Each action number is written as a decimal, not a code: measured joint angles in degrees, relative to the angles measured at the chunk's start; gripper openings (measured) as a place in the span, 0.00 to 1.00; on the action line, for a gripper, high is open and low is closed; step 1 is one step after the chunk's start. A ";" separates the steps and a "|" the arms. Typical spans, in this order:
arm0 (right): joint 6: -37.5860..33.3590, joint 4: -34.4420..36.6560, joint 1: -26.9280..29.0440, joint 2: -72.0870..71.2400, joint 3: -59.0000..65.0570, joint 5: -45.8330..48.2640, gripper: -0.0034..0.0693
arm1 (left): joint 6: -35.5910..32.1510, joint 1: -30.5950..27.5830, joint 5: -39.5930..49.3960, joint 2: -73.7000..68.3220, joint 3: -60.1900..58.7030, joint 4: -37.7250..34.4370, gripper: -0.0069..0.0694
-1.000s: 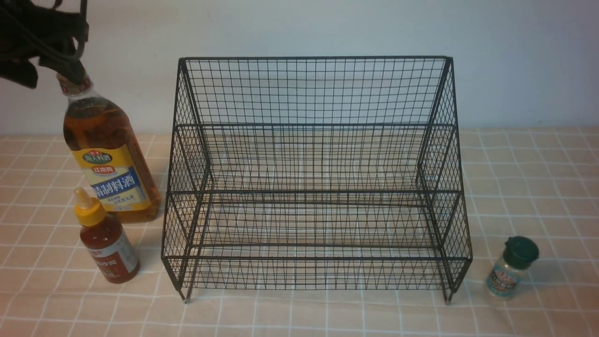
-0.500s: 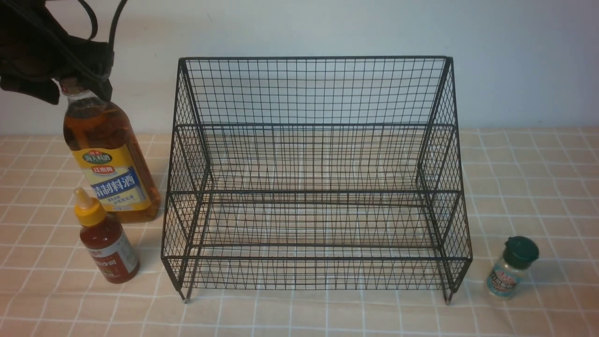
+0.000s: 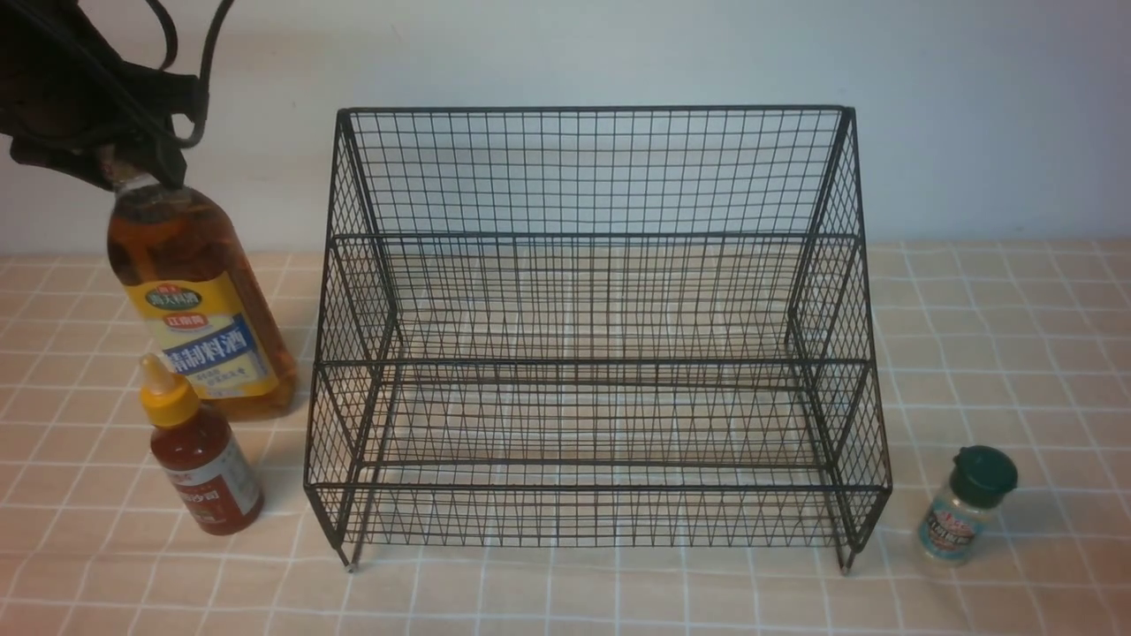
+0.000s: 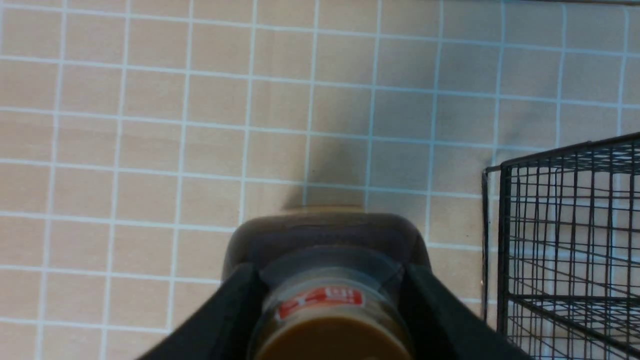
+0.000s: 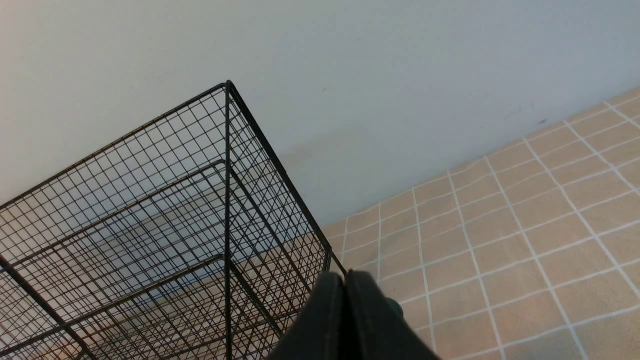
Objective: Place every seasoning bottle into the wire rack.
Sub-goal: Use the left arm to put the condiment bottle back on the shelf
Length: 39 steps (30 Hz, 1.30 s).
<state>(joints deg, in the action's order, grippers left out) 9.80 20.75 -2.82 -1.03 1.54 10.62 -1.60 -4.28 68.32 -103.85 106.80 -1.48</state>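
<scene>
Amber bottle (image 3: 199,309) neck inside left tool (image 4: 330,272) (touching both sides), rack (image 3: 583,168) alongside

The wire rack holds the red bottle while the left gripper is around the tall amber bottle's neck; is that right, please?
No: the front view shows the red bottle on the table beside the wire rack; the left gripper is around the neck of the tall amber bottle.

Pale wall (image 3: 972,132), peach checked tabletop (image 3: 1016,336)
</scene>
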 joint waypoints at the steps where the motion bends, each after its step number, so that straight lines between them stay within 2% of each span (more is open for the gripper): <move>1: 0.00 0.00 0.00 0.00 0.00 0.00 0.03 | 0.06 0.00 0.27 0.15 0.44 0.17 0.51; 8: 0.00 0.00 0.00 0.00 0.00 0.00 0.03 | 0.06 0.00 2.17 5.72 8.94 1.48 0.51; 19: 0.00 0.00 0.00 0.00 0.00 0.00 0.03 | 0.06 0.29 5.69 14.84 15.41 -2.46 0.51; 26: 0.00 0.00 0.00 0.00 0.00 0.00 0.03 | 0.01 0.36 5.74 22.00 15.87 -12.56 0.51; 34: 0.00 0.00 0.00 0.00 0.00 0.00 0.03 | -0.16 0.48 5.76 20.30 15.92 -23.71 0.51; 39: 0.00 0.00 0.00 0.00 0.00 0.00 0.03 | -0.61 3.34 5.76 17.02 15.92 -24.07 0.51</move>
<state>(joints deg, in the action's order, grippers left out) 9.80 20.75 -2.82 -1.03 1.54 10.62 -2.21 -0.94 74.08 -86.83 122.72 -25.55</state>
